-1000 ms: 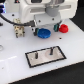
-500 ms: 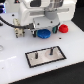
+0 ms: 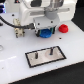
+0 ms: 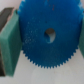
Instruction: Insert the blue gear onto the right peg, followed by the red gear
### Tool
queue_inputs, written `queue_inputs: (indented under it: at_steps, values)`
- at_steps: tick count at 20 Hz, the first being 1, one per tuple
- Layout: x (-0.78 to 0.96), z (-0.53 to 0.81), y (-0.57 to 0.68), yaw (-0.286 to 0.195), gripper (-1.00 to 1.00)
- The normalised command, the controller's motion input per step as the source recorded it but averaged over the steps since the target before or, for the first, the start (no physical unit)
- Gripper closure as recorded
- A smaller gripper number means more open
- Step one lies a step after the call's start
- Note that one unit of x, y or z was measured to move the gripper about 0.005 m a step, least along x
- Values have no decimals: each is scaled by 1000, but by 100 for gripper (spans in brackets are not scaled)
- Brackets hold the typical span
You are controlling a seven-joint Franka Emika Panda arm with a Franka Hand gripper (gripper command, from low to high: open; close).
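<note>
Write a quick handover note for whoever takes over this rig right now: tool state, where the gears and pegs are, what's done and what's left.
Tool: shut on the blue gear, green pads at its toothed rim; whether it is lifted off the table cannot be told.
Red gear: on the table, toward the exterior view's right of the tool, untouched.
Plate: nearer the camera, both pegs bare, including the right peg.
Done: blue gear grasped.
Left: seat the blue gear on the right peg, then fetch the red gear and add it there.

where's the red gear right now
In the exterior view the red gear lies on the white table toward the view's right, beside the gripper and blue gear, beyond the peg plate.
</note>
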Motion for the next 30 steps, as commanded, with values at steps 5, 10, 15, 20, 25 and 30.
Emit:
queue_inputs:
  at_steps: [5, 10, 15, 20, 25, 30]
  values:
    - [208, 456, 41, 0, 100]
    - [479, 435, -7, 0, 100]
    - [644, 406, -43, 0, 100]
    - [730, 378, -29, 0, 100]
    - [713, 194, -77, 0, 100]
    - [691, 148, -110, 0, 100]
